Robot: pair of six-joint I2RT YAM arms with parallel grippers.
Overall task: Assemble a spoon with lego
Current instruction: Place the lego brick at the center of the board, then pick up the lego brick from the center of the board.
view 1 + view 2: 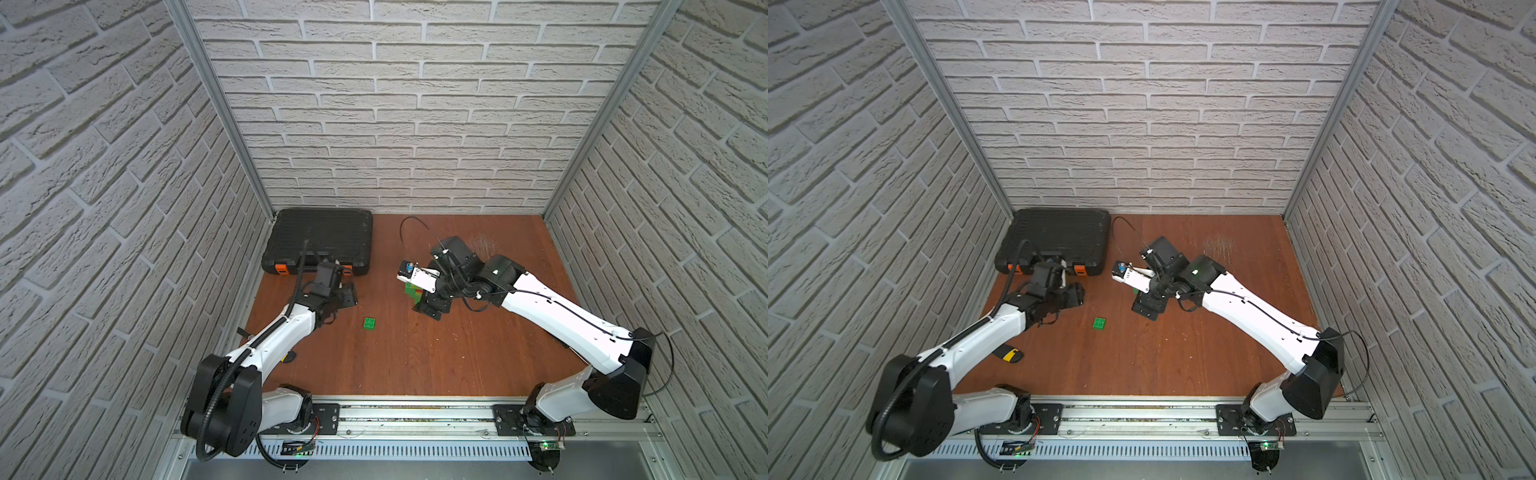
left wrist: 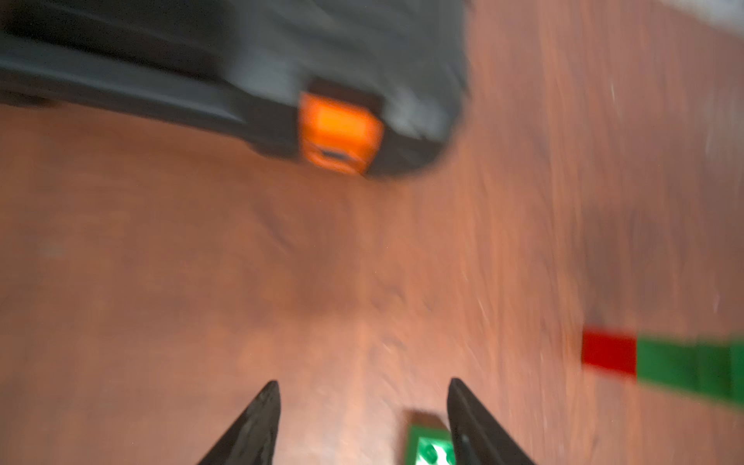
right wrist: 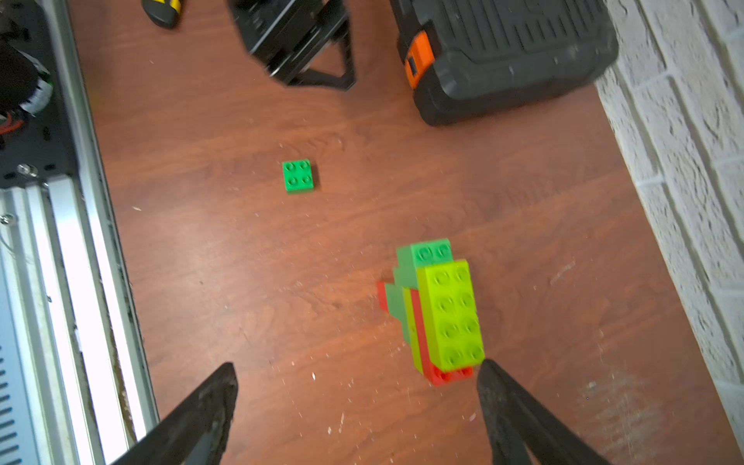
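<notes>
Lime-topped spoon, clear only from the right wrist, lies beside the released right hand; left hand also released.

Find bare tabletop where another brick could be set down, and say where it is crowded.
Widest bare patch: between the loose green brick and the front rail. Another: the far right corner, between the back wall and the right arm. Crowded: the band from the toolcase and left tool across to the spoon and right tool.
</notes>
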